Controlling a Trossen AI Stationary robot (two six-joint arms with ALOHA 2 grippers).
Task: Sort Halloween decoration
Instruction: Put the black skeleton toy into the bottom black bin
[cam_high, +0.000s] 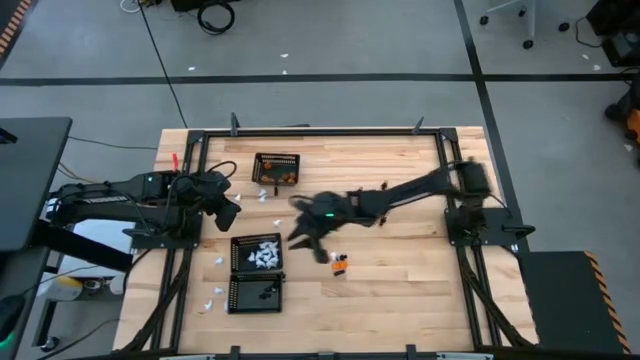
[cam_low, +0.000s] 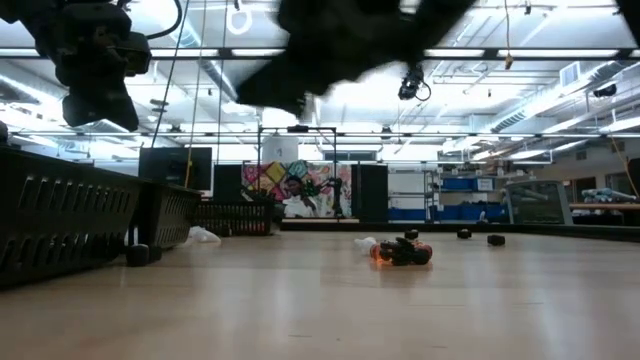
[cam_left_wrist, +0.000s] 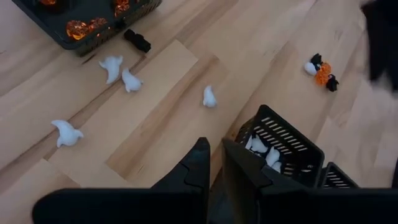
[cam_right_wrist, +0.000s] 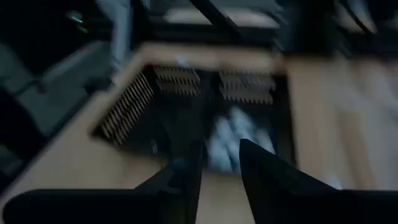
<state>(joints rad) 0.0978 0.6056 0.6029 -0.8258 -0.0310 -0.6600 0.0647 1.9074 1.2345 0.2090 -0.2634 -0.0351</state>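
Three black mesh baskets sit on the wooden table (cam_high: 400, 300); the middle one, the white-piece basket (cam_high: 257, 254), serves as landmark. It holds a heap of white pieces (cam_high: 264, 256). The orange-piece basket (cam_high: 277, 167) lies well beyond it toward the far edge, with orange rounded pieces (cam_high: 287, 178) inside. The black-piece basket (cam_high: 255, 293) touches the landmark on its near side, a few black pieces in it. Loose decoration: white pieces (cam_left_wrist: 121, 73) scattered on the table between the landmark and the orange-piece basket, one black piece (cam_left_wrist: 137, 41) just beside the orange-piece basket, and a small mixed cluster (cam_high: 339, 264) of orange, black and white to the right of the landmark, near it. More white pieces lie to the landmark's left. Left gripper (cam_left_wrist: 214, 160) hovers above the table beyond the landmark's left corner, fingers nearly pressed together with a thin slit, nothing pinched. Right gripper (cam_high: 304, 236) is blurred, just right of the landmark; its wrist view looks down at the basket; fingers slightly apart, whether anything is pinched I cannot tell.
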